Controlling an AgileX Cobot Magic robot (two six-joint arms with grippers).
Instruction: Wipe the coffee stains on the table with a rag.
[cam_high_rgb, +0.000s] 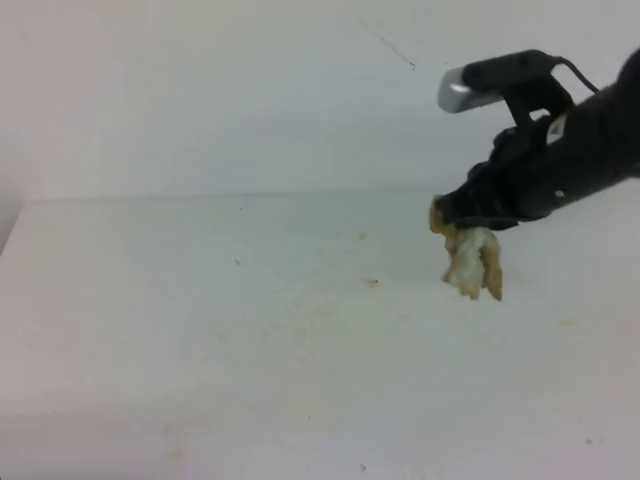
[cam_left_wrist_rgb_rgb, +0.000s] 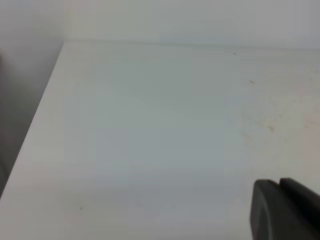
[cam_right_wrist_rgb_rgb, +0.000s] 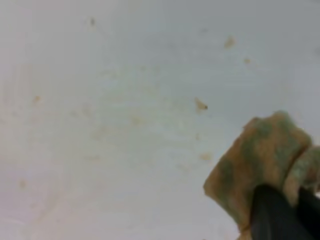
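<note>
Clearly the rag (cam_high_rgb: 472, 262) is a soft, light thing: it hangs limp and crumpled below the right claw (cam_high_rgb: 462, 222), folding under its own small weight. The right claw is closed tight on the rag's upper bunch, and the rest dangles free above the counter (cam_high_rgb: 200, 330), toward the right side of the exterior view; whether its lowest tip touches the surface I cannot tell. In the right wrist view the cloth (cam_right_wrist_rgb_rgb: 260, 165) shows tan-brown soiling over green, so it is probably damp and a little heavier and clingier than dry cloth, though still no real load.

A wad like this has no stiff edge to hold. The best hold is where it is now, on a gathered clump near the top, leaving a loose pad below to press and drag. It will squash flat under pressure and may slip out if pinched by a thin fold only.

Only small brown specks (cam_right_wrist_rgb_rgb: 201, 105) and faint marks of the coffee stains show on the counter; no large blotch is visible.

The left claw (cam_left_wrist_rgb_rgb: 285, 210) shows only as a dark corner in its own view; whether it is open I cannot tell.
</note>
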